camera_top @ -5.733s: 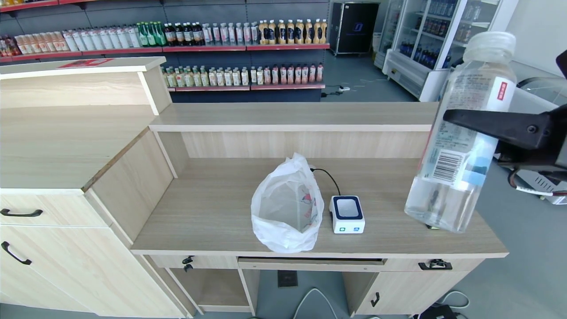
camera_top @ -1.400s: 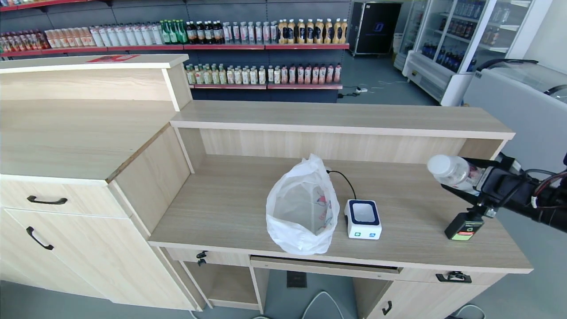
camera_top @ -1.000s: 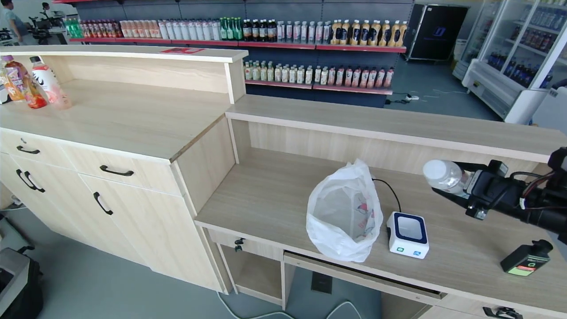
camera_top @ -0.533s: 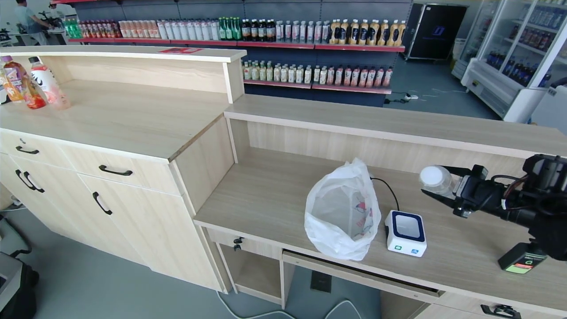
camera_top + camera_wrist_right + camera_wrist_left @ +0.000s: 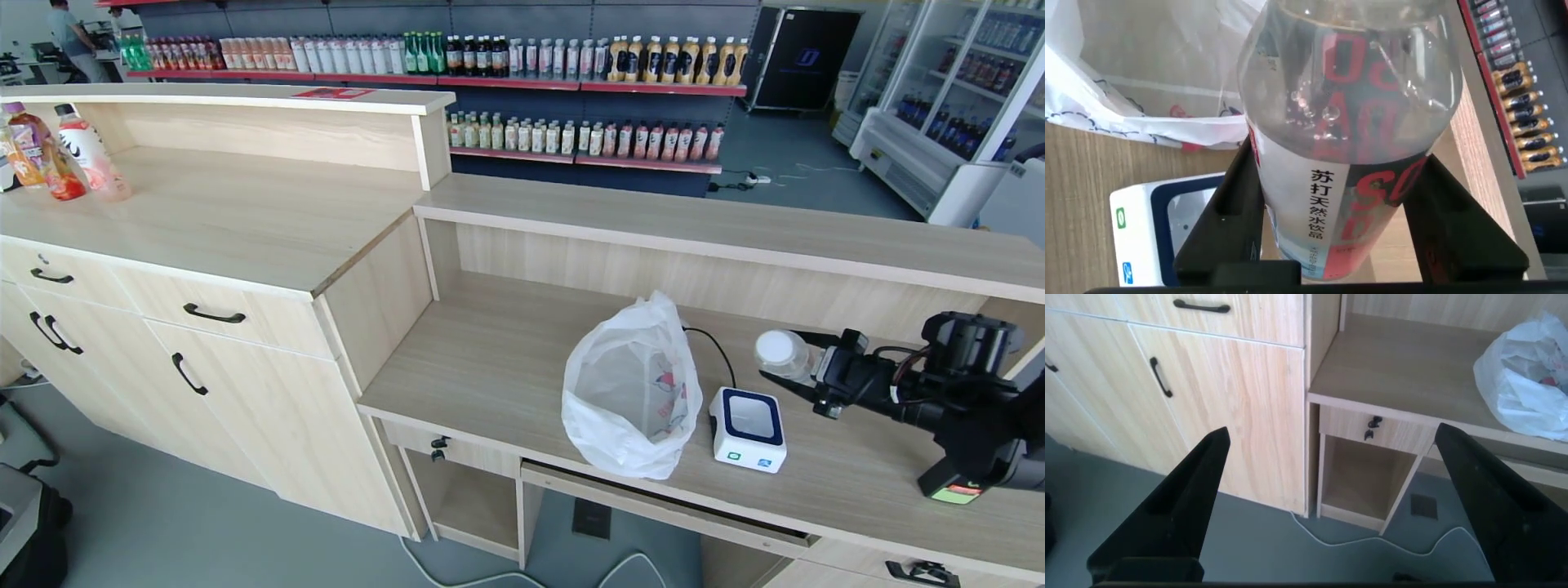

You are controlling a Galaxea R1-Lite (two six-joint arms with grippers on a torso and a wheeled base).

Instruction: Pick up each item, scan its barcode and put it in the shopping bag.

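Firmly the right gripper (image 5: 1343,237) clamps a water bottle (image 5: 1347,122) next to the scanner (image 5: 748,418), beside the bag (image 5: 633,392) at the worktop's (image 5: 506,359) front edge; the left gripper (image 5: 1331,437) is spread apart.

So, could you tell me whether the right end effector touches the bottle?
Touching: the right wrist view shows the right end effector clamped against both sides of the bottle.
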